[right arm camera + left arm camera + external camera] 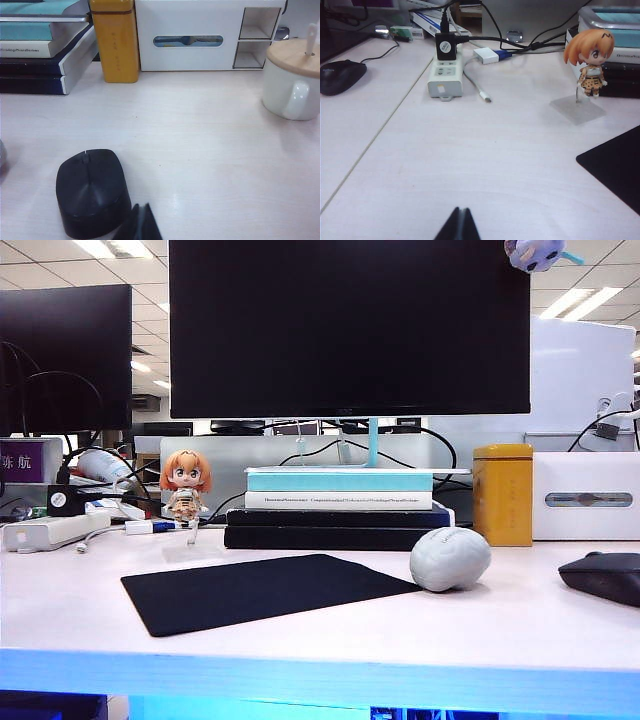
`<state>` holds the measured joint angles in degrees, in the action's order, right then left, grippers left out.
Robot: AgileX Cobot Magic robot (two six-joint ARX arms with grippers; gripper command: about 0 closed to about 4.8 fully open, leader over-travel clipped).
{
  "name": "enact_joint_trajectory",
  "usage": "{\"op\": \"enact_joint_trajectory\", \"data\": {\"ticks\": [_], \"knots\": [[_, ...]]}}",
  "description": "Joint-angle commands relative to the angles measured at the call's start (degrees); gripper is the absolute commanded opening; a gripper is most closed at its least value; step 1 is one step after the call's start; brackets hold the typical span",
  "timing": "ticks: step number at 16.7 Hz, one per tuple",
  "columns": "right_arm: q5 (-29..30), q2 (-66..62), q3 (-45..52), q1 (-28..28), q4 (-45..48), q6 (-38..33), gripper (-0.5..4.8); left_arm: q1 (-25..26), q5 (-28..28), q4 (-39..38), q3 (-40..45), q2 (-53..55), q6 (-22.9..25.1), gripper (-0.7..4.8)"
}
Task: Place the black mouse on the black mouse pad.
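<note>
The black mouse [92, 191] lay on the counter [200, 150] just beside the closed, empty right end effector [141, 222]; the black mouse pad [615, 162] was seen ahead of the closed left end effector [459, 225]. The grey brain-shaped ball [450, 559], lying between mouse and pad, risked being knocked during carriage.

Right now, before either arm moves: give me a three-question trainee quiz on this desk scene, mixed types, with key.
1. True or false: the black mouse already lies on the mouse pad.
2. What sits between mouse pad and mouse in the exterior view? A) grey brain-shaped ball B) mug C) figurine
3. Fill in: the right gripper, beside the mouse, and the left gripper, over bare desk, are both ____.

Key: 1 false; 2 A; 3 shut.
</note>
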<state>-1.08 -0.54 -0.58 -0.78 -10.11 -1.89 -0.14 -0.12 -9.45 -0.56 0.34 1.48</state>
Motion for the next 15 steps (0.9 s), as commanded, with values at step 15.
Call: {"op": "enact_joint_trajectory", "data": {"ticks": [15], "knots": [[-4.1, -0.4, -14.9, -0.1, -1.2, -10.1, -0.02, 0.0, -1.8, 2.7, -15.4, 4.9, -8.1, -0.06]]}}
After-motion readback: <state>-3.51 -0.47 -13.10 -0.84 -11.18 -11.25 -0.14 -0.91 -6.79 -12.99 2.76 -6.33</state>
